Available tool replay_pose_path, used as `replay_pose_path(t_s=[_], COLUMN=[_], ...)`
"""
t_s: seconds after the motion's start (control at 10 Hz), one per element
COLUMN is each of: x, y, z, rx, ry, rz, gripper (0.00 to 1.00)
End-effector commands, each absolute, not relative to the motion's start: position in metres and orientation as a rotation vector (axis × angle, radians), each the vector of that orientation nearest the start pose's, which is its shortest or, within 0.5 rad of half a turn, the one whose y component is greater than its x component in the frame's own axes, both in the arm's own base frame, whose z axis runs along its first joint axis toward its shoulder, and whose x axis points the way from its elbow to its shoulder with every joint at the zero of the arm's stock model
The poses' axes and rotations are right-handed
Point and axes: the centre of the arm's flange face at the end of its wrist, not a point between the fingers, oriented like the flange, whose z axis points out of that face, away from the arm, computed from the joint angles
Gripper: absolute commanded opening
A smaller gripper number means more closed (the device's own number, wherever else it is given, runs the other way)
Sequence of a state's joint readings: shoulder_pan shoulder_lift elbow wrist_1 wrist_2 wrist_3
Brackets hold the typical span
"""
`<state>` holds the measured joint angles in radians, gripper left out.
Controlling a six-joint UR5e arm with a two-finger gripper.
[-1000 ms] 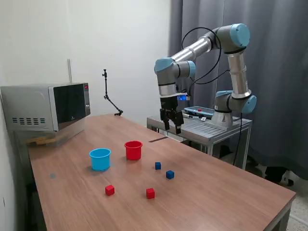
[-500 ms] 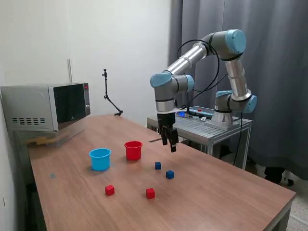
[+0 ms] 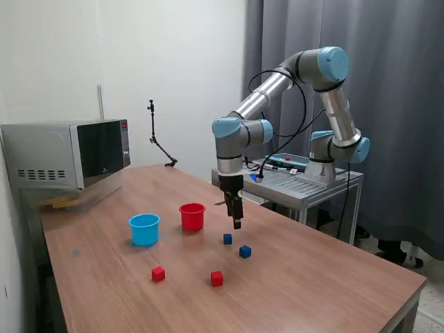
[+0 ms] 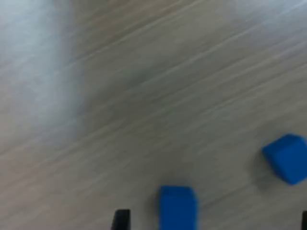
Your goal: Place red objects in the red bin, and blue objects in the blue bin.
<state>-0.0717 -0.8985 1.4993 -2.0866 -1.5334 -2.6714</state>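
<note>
Table (image 3: 312, 277): brown wood grain w/ pale streaks. Red cup (image 3: 192, 216) solid red; light blue cup (image 3: 144, 229) sky blue. Two red cubes (image 3: 158, 274) (image 3: 217, 278) plain red; two blue cubes (image 3: 227, 238) (image 3: 245, 251) dark blue, brighter blue in wrist view (image 4: 178, 207) (image 4: 288, 158). Arm (image 3: 277, 83) silver w/ light blue joint caps, black cables. Microwave (image 3: 66, 154) grey, black door. Curtain (image 3: 402, 104) dark grey; wall (image 3: 166, 62) white.
</note>
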Motion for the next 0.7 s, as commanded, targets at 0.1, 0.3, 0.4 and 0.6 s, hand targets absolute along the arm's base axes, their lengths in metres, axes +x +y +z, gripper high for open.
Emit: replay_pose_path(t_s=[0.1,0.3,0.4,0.6], x=[-0.6683,-0.6692,-0.6706,-0.6768], y=[-0.0619,-0.0634,-0.0664,-0.0701], z=[0.1376,0.1385,0.1401,0.1475], rx=[-1.389,-1.405,-1.425,-1.510], ry=[2.677,2.694,2.697,2.672], rz=[-0.121,-0.111,-0.103,-0.091], gripper=[1.00,1.00,1.00,1.00])
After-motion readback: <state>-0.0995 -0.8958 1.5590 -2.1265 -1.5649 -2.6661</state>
